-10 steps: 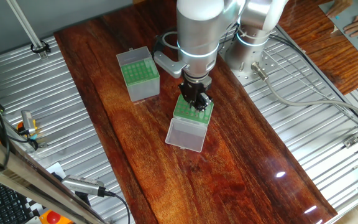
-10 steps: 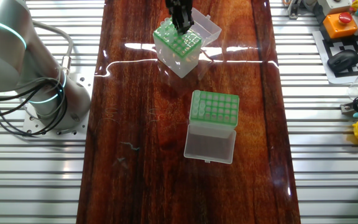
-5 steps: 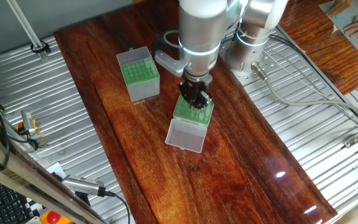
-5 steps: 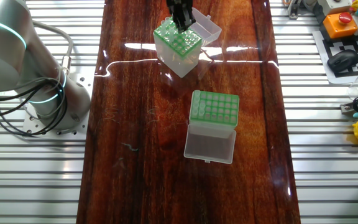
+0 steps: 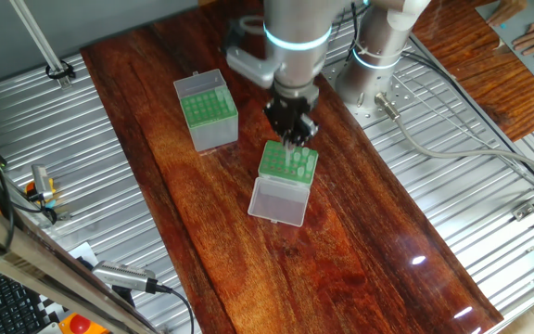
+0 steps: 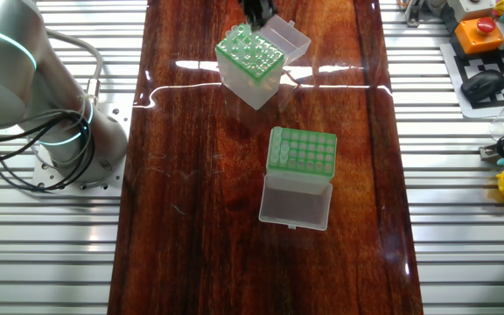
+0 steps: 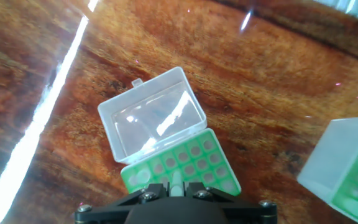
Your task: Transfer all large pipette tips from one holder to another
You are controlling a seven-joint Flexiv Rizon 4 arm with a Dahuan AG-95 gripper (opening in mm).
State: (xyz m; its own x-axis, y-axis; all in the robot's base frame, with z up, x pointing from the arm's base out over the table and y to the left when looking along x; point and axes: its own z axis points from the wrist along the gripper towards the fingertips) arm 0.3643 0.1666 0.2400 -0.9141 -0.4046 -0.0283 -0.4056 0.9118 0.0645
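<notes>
Raised since earlier: hand (image 5: 292, 133), clamped on one tip (image 7: 175, 184), lifted partly out of source rack (image 5: 288, 161) for carrying to grey box (image 5: 207, 109).

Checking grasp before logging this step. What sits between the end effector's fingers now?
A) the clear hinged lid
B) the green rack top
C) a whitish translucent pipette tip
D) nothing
C: the hand view shows a slender whitish translucent pipette tip held upright at the end effector, raised partly out of the whitish box with the green perforated rack top.
</notes>
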